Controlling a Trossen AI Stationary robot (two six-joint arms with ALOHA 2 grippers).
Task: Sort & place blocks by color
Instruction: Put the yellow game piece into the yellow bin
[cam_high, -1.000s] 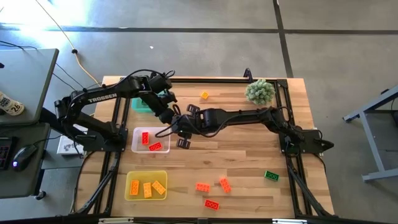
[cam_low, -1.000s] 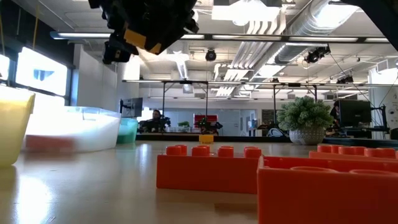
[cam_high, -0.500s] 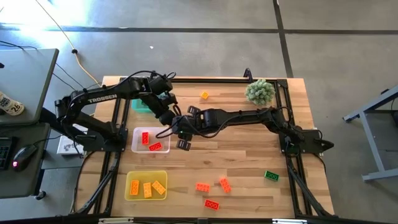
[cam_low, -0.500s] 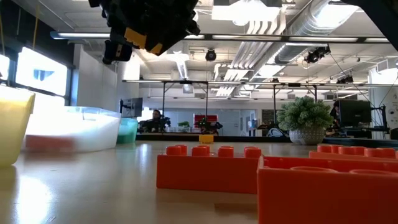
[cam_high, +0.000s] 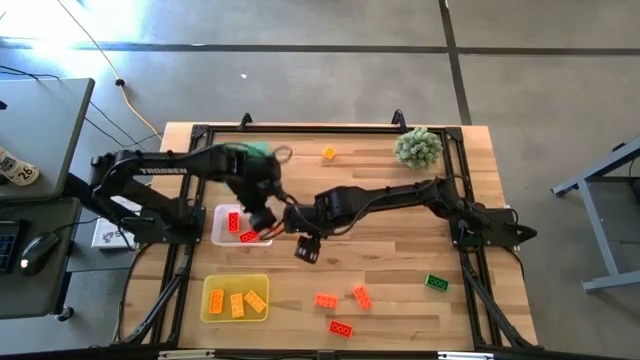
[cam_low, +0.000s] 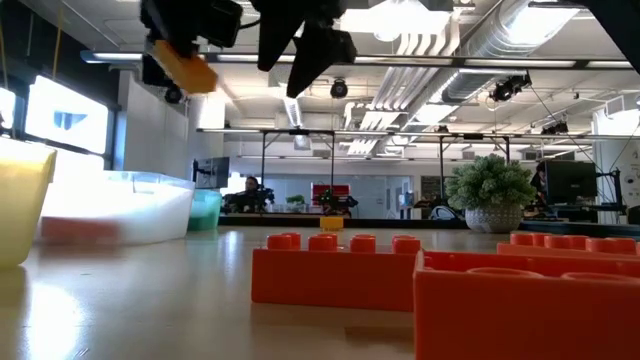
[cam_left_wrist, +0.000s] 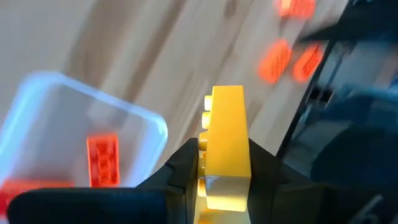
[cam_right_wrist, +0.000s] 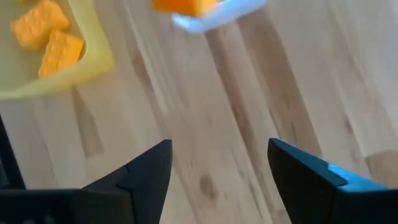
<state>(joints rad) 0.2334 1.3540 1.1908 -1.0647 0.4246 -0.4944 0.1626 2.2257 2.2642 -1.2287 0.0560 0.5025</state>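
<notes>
Above the clear tray (cam_high: 222, 228), left gripper (cam_left_wrist: 225, 186) clamps a studded orange-yellow block (cam_left_wrist: 227, 146); right gripper (cam_right_wrist: 219, 168) wide.

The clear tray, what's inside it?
The clear tray holds red bricks: one shows plainly in the high view, another sits partly under the left gripper, which holds an orange-yellow brick. Anything else beneath that gripper is hidden.
</notes>
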